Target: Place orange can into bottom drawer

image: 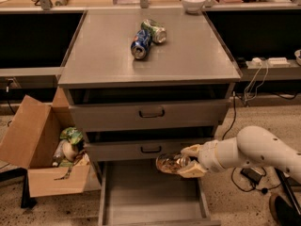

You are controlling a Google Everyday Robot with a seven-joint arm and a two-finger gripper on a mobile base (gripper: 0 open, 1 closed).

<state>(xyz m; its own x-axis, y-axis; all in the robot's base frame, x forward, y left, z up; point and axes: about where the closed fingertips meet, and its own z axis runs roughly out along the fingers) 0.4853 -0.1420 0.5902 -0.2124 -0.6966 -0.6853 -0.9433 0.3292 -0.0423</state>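
The orange can (170,164) lies on its side in my gripper (189,162), held in the air above the open bottom drawer (141,197). It hangs just in front of the middle drawer's face, over the drawer's back right part. The gripper is shut on the can, its pale fingers above and below it. My white arm (254,152) comes in from the right. The bottom drawer is pulled out and its grey floor is bare.
A blue can (140,44) and a green can (154,30) lie on the cabinet top (188,60). A white bowl (193,2) stands behind. An open cardboard box (35,149) with rubbish sits left of the cabinet. Cables lie on the floor at the right.
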